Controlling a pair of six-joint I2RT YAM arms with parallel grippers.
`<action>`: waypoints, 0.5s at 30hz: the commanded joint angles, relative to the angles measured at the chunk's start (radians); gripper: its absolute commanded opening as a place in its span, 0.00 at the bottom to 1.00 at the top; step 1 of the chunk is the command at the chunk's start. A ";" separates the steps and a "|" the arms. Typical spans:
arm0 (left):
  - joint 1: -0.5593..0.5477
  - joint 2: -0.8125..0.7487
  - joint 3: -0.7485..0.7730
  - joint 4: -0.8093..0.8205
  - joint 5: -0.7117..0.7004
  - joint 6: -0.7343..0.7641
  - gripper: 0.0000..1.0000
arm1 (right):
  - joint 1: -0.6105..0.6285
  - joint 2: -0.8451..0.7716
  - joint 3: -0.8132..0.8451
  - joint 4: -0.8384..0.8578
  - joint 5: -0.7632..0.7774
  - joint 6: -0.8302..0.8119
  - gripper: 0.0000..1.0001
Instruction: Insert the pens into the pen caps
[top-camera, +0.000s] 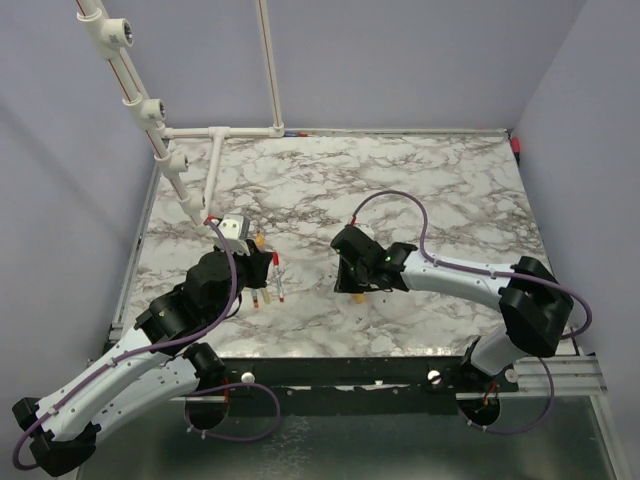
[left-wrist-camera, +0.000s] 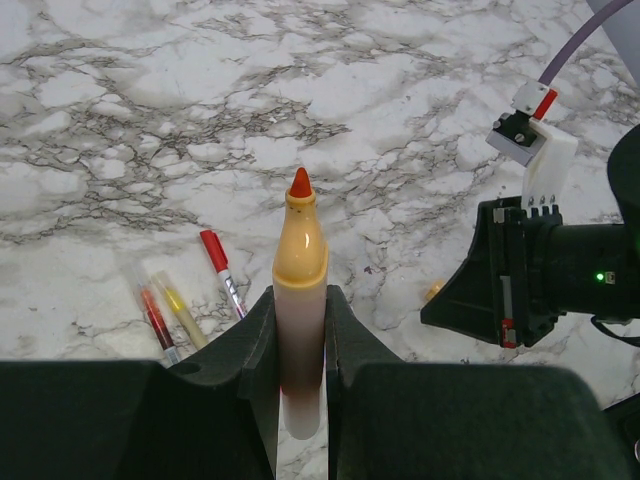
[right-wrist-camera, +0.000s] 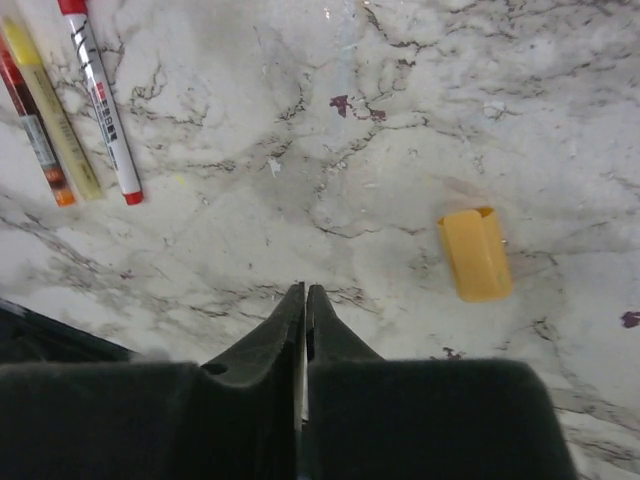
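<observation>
My left gripper (left-wrist-camera: 300, 296) is shut on a pen (left-wrist-camera: 300, 262) with a pale barrel, a yellow-orange collar and a red-orange tip that points away from me. In the top view this gripper (top-camera: 262, 262) hovers left of centre. Three more pens lie side by side on the marble: a white one with a red cap (right-wrist-camera: 97, 95), a yellow one (right-wrist-camera: 50, 105) and a dark red one (right-wrist-camera: 30, 120). A yellow pen cap (right-wrist-camera: 475, 253) lies flat on the table, to the right of my right gripper (right-wrist-camera: 304, 290). That gripper is shut, and nothing shows between its fingers.
A white pipe frame (top-camera: 215, 150) stands at the back left of the marble table (top-camera: 450, 190). Grey walls close in three sides. My right arm's black wrist (left-wrist-camera: 540, 270) sits close to the right of the held pen.
</observation>
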 joint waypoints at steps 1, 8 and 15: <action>-0.001 -0.001 -0.009 -0.013 -0.017 0.010 0.00 | 0.000 0.057 0.007 0.031 -0.031 0.038 0.01; 0.000 0.003 -0.009 -0.013 -0.016 0.010 0.00 | 0.000 0.087 -0.022 0.005 -0.013 0.019 0.01; 0.001 0.004 -0.009 -0.013 -0.016 0.010 0.00 | 0.001 0.086 -0.069 -0.025 0.014 0.015 0.01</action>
